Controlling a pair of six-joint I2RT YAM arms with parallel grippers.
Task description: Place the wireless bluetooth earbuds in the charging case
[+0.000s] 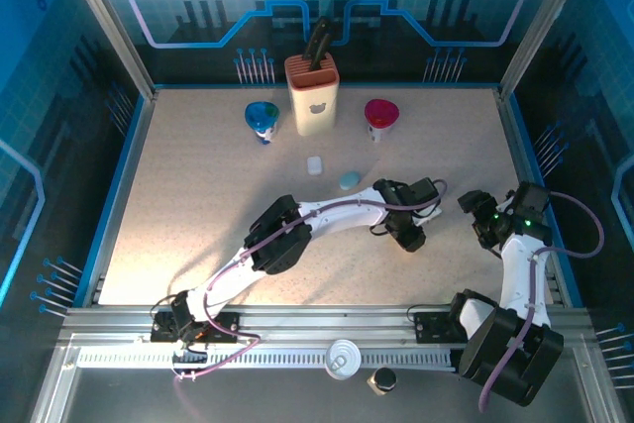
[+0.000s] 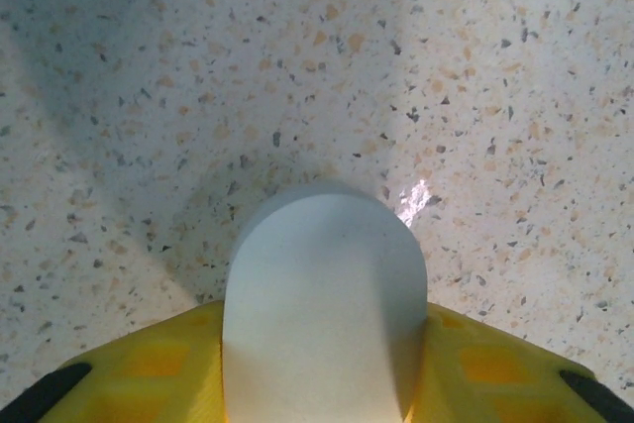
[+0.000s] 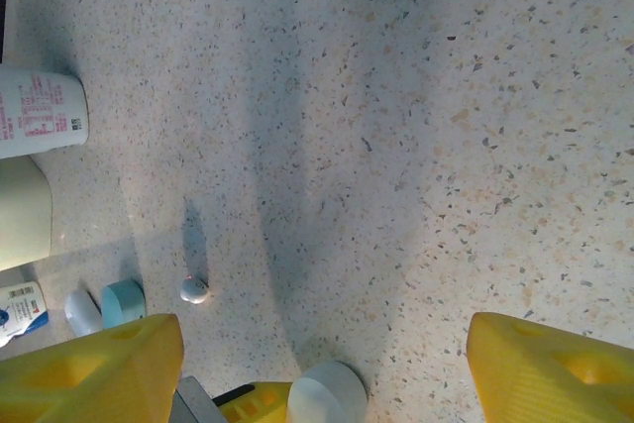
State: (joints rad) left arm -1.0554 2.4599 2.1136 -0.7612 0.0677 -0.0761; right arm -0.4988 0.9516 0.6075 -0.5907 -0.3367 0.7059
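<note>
Right up close, the left gripper has its yellow fingers pressed against both flanks of a white rounded case. That's a firm clamp, low over the speckled table, right of its middle. Whether the case rests on the surface, I can't tell.

Alongside, nearer the right edge, the right gripper hangs with its jaws spread wide and only bare tabletop between them.

Now look just past the left gripper: one tiny white earbud lies loose on the table. It sits apart from every case, between the clamped one and a blue case. Near the blue one lies a second white case, and both sit around the table's centre.

Back toward the far edge stands a blue-topped bottle. To its right is a tan holder with a dark handle poking out, then a pink-topped bottle.
</note>
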